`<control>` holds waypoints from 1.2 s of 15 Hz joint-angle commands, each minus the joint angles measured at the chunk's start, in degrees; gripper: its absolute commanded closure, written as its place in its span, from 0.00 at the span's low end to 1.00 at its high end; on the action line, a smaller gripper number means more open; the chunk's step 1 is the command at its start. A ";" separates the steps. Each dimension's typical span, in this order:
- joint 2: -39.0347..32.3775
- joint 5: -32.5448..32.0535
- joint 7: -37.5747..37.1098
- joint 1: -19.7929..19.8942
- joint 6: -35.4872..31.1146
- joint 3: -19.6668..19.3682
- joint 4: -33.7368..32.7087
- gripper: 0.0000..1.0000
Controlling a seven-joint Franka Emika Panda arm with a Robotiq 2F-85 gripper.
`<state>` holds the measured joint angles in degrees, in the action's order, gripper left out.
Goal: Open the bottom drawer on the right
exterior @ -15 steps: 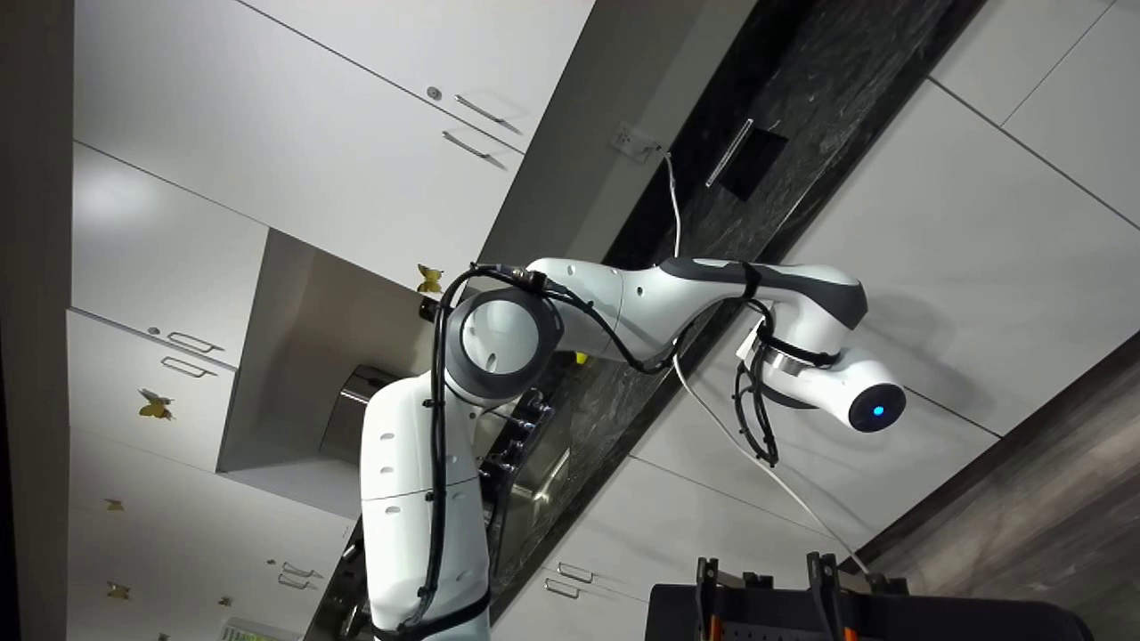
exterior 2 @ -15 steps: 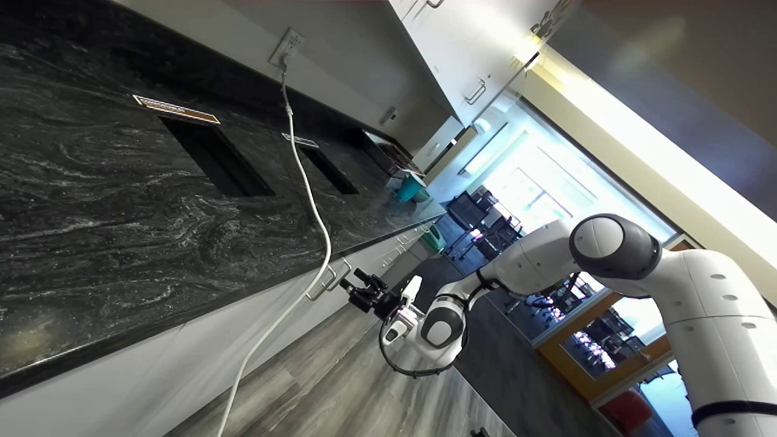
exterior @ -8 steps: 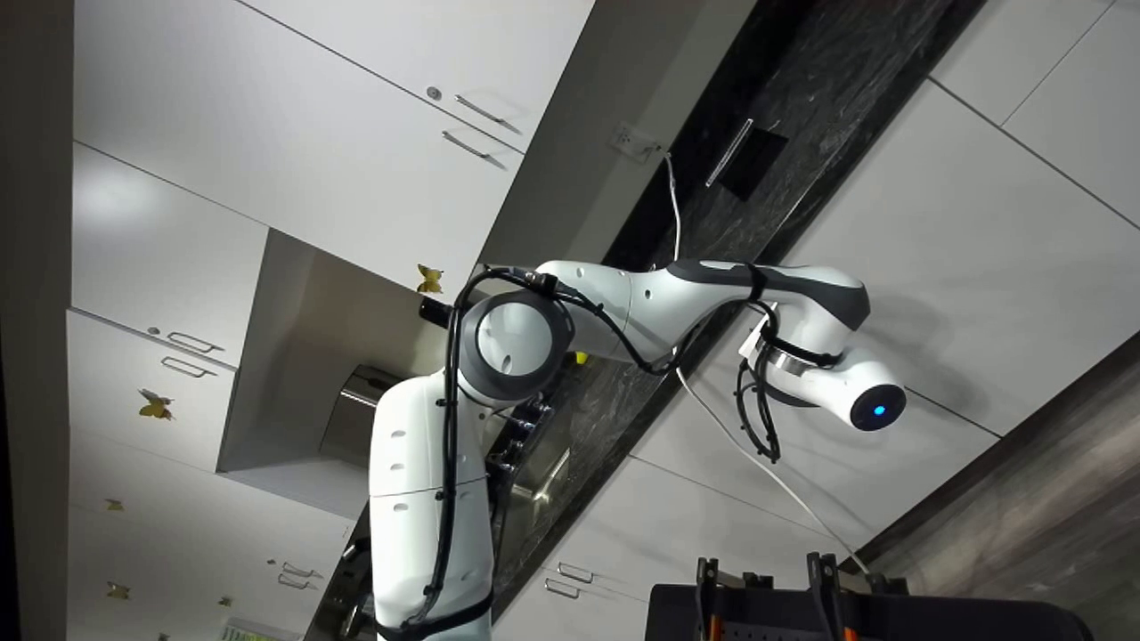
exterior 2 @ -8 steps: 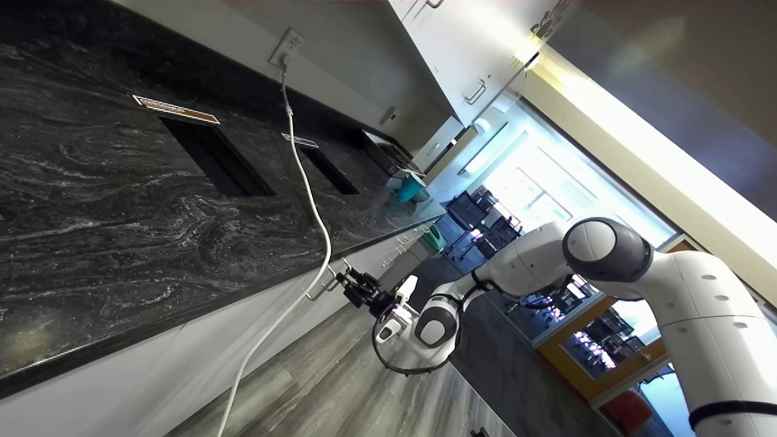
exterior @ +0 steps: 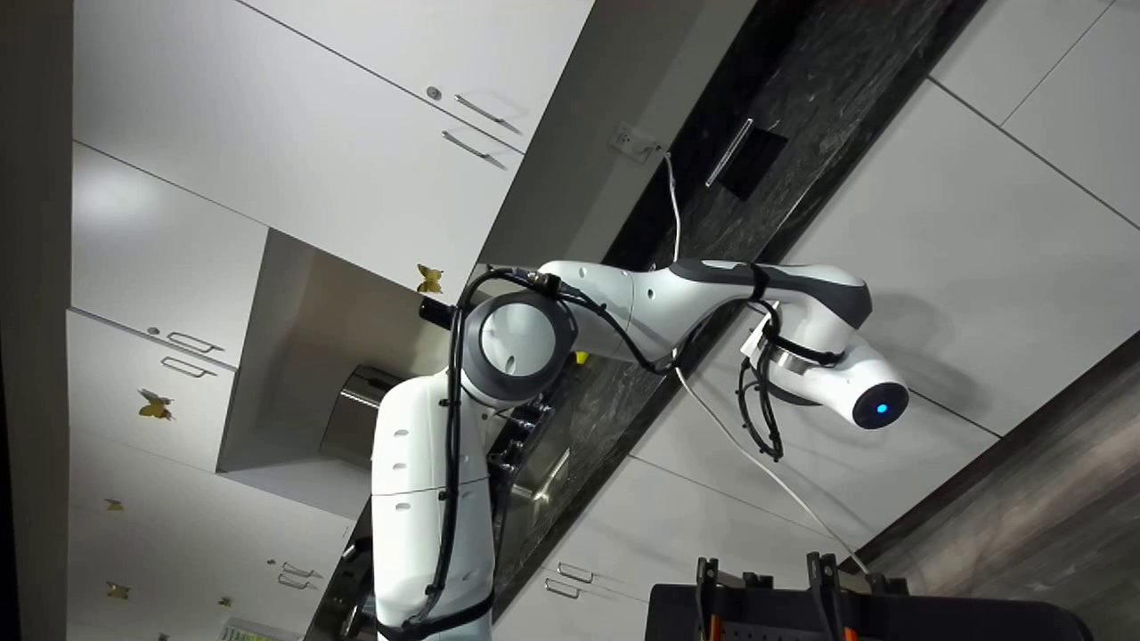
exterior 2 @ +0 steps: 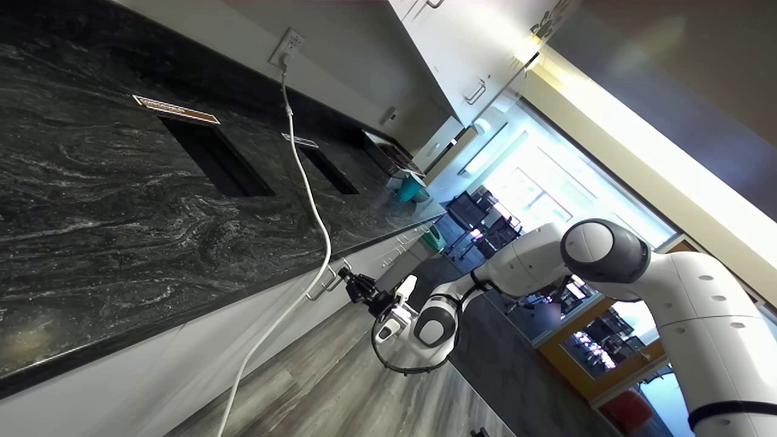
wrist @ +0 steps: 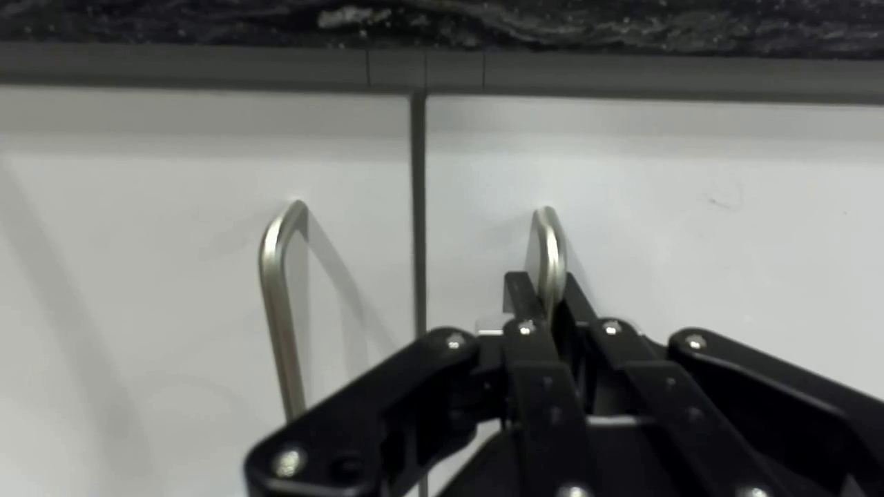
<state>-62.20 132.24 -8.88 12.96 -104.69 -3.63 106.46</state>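
Two white lower fronts stand side by side in the wrist view, parted by a dark vertical seam. The right one (wrist: 725, 207), which I take as the task's drawer, looks more like a cabinet door and lies flush with its neighbour. Its silver upright handle (wrist: 550, 241) sits between my black fingertips, and my gripper (wrist: 545, 293) is shut on it. The handle's lower part is hidden behind the fingers. In an exterior view the gripper (exterior 2: 343, 274) reaches the handles just under the counter edge; in an exterior view the wrist (exterior: 819, 356) hides it.
The left front has a silver handle (wrist: 280, 304) close beside my fingers. A dark stone counter (exterior 2: 121, 243) overhangs the fronts. A white cable (exterior 2: 322, 230) runs over its edge and down near the handles. A black object (exterior: 962, 614) stands at the bottom of an exterior view.
The arm has moved a little toward the cabinet. The fingers, spread apart a second ago, have come together on the right handle. The fronts have not visibly moved.
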 commanded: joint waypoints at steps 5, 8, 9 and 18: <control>0.69 -15.10 -5.51 0.29 2.87 -3.93 -0.05 0.98; 0.56 -20.81 -7.22 1.83 4.58 -5.44 -1.00 0.98; 0.46 -22.06 -7.36 2.37 5.01 -5.76 -1.22 0.98; -0.80 -29.60 -7.38 8.29 11.24 -8.69 -2.08 0.98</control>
<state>-62.57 106.26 -14.96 19.16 -97.09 -10.51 104.12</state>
